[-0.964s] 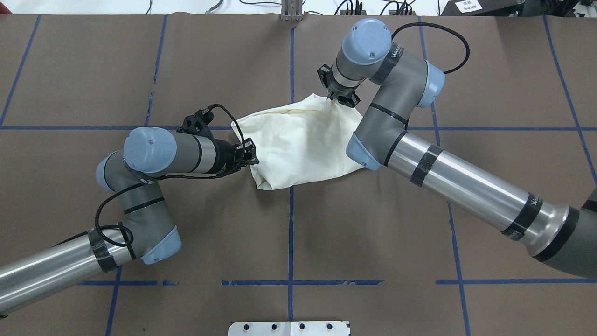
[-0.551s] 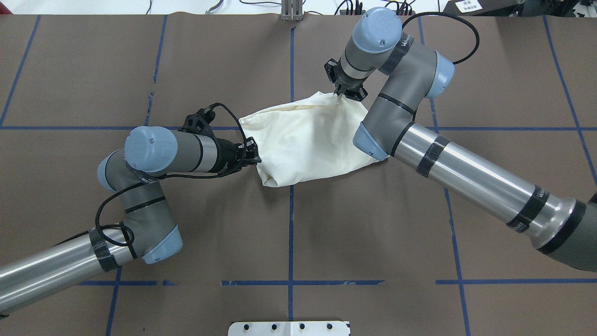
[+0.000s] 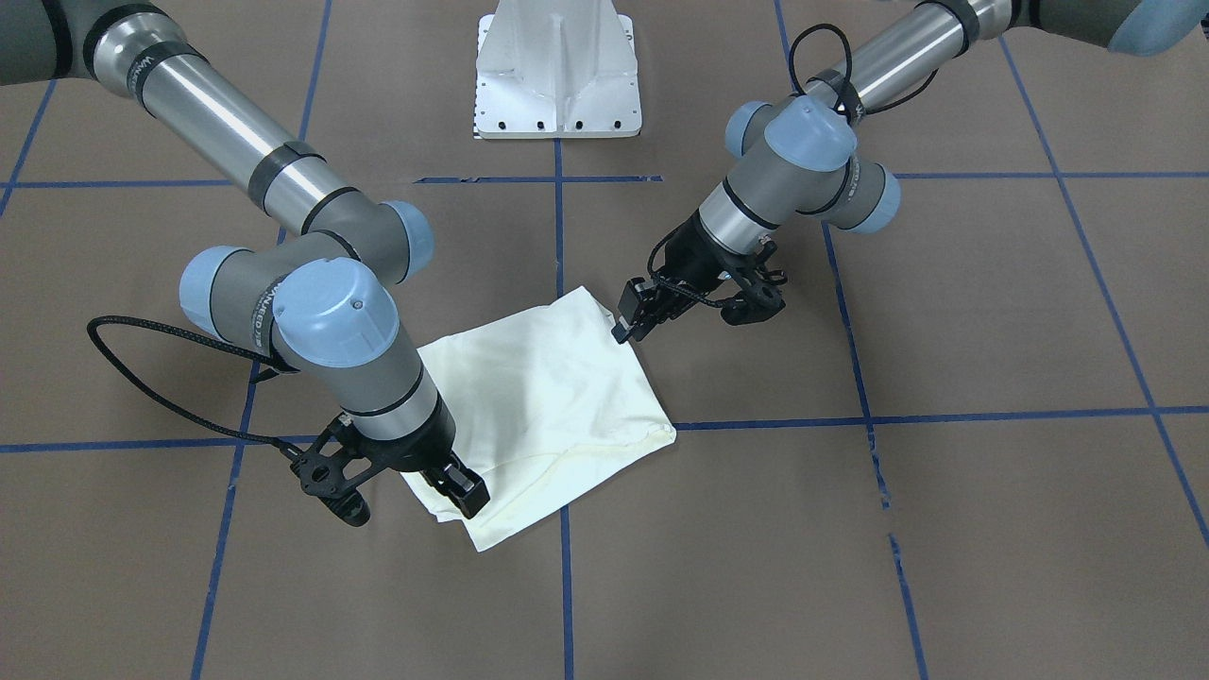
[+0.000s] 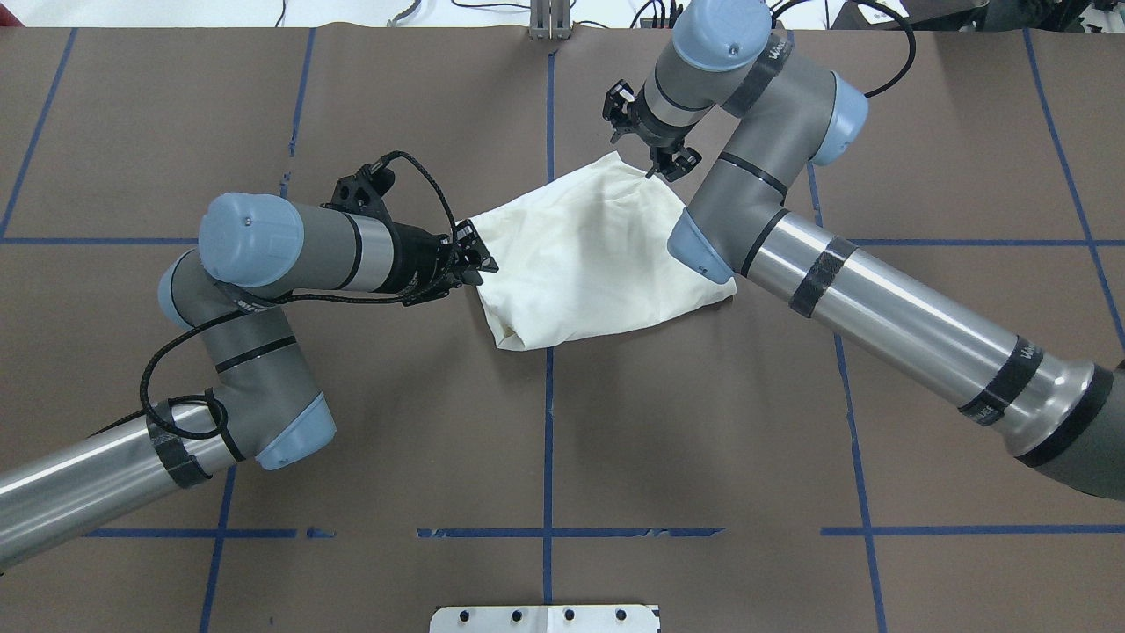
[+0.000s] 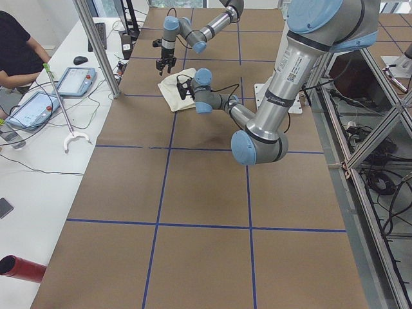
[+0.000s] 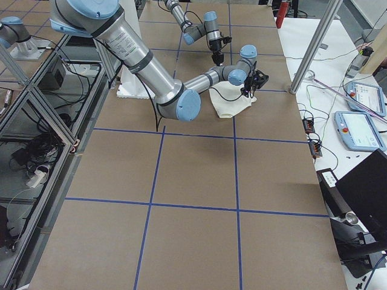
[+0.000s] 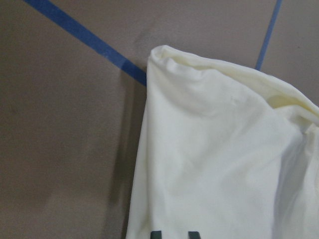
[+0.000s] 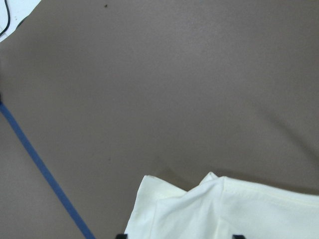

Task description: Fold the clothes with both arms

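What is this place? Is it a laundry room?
Probably a robot lab: a left arm and a right arm work at a shirt on a table gridded with blue tape, with control tablets on a side bench.

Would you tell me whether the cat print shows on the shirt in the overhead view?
No, the shirt shows only plain cream fabric on its upper side there.
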Tool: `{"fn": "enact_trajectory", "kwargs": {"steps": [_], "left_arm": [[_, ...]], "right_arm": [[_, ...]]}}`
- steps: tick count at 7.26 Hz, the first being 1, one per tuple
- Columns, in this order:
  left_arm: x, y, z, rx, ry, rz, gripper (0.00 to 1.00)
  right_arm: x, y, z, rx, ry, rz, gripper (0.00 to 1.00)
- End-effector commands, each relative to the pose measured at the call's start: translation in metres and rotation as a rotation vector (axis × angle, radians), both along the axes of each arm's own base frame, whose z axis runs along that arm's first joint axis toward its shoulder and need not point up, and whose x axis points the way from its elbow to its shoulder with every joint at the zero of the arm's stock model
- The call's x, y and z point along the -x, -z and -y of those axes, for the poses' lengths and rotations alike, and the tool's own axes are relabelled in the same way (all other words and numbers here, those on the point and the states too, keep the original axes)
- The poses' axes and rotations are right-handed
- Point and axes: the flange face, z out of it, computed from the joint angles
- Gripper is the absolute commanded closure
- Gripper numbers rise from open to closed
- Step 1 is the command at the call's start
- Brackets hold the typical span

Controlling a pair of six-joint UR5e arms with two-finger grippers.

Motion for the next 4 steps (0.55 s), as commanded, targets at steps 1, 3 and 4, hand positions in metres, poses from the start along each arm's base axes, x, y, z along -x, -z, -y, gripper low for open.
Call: {"fn": "enact_trajectory", "kwargs": {"steps": [1,3,4], "left_arm": [[0.005,0.021,0.0,-0.009,0.007,-0.034,0.91],[-0.022,0.041,-0.002,-0.003,-0.011,-0.051,1.0],[-0.052,0.032,-0.028,0.03,-0.058,-0.041,1.0]], "right_arm": [[0.014,0.006,-0.016,-0.006,0.026,0.012,0.13],[0.008,0.003,-0.012,-0.01,0.026,0.01,0.18],[0.0,0.003,-0.005,-0.008,0.016,0.012,0.18]]}}
